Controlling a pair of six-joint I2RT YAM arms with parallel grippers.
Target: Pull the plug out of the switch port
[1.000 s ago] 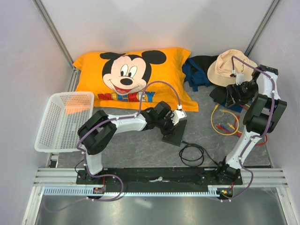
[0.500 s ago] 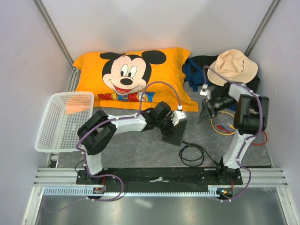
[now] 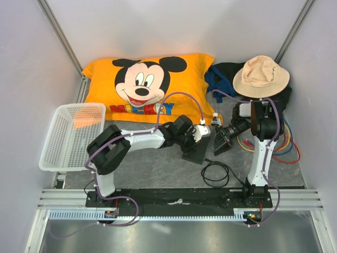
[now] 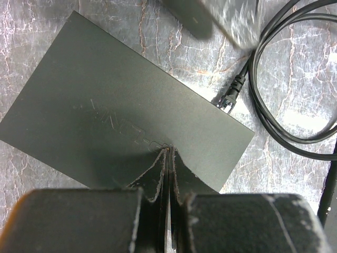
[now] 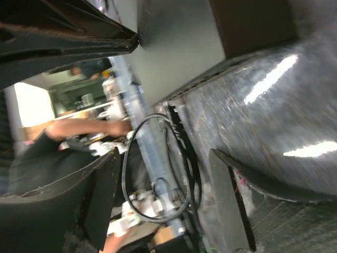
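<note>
Left wrist view: left fingers point(image 4: 154, 176) closed tip to tip, pressing the flat matte-black rectangular switch point(image 4: 121, 116) onto the grey marbled counter point(image 4: 31, 31) | black cable plug point(image 4: 230, 98) seated in its narrow edge | step: reaching; right fingers point(image 5: 102, 195) spread, empty, near it | next: you close them on the plug, pull straight out | writing: switch embossing unreadable; orange pillow point(image 3: 147, 87) in the top view reads MICKEY

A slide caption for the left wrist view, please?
Shut left gripper rests on the black switch; a cable plug sits at its edge.
</note>
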